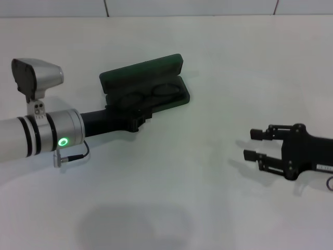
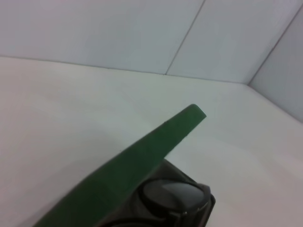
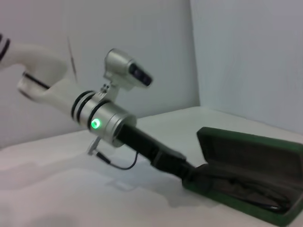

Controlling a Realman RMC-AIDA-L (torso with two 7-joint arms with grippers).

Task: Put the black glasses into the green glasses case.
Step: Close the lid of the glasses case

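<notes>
The black glasses [image 1: 151,95] are laid lengthwise inside the open green glasses case [image 1: 174,99], lenses up. The left tool [image 1: 136,121] is met at the case's near edge; its opening cannot be told. The right tool [image 1: 252,144] is held open and empty, apart over the counter [image 1: 208,192].

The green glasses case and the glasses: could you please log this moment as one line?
black glasses inside open green glasses case | left gripper at case's near edge | right gripper open, moving above table

The green glasses case [image 1: 148,86] lies open toward the desk's far edge, the black glasses [image 1: 151,95] inside it.
</notes>
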